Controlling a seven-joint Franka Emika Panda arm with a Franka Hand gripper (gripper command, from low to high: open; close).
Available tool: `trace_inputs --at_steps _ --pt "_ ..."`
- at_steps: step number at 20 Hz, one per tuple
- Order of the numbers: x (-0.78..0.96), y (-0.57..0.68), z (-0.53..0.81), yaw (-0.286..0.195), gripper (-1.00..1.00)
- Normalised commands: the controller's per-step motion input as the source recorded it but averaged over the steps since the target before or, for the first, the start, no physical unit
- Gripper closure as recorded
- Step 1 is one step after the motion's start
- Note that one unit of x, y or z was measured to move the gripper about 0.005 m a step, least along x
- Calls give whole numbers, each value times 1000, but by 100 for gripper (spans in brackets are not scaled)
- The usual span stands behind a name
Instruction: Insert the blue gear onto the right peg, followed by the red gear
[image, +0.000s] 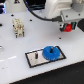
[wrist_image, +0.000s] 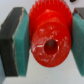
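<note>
The blue gear (image: 51, 53) sits on the grey black-rimmed plate (image: 31, 60), on the peg at the exterior view's right; that peg's top shows in its centre hole. The twin pin (image: 37, 54) stands bare to its left. My gripper (image: 69, 27) is high at the exterior view's upper right, well above and right of the plate. It is shut on the red gear (wrist_image: 48, 36), which shows as a red patch between the fingers (image: 68, 28). In the wrist view the teal pads (wrist_image: 21, 42) press both sides of the gear, its centre hole facing the camera.
A beige block-like fixture (image: 18, 27) stands on the white table at the exterior view's left. A black cable (image: 37, 11) runs across the back. A small pale object (image: 1, 48) lies at the far left edge.
</note>
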Motion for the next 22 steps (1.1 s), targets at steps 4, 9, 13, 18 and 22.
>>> trace_inputs --at_steps 4,9,13,18,22 --pt "499 -408 518 0 100" --pt "540 -365 468 0 100" --pt "611 -363 413 0 100" --pt "685 -319 335 0 100" --pt "754 -304 175 0 100"
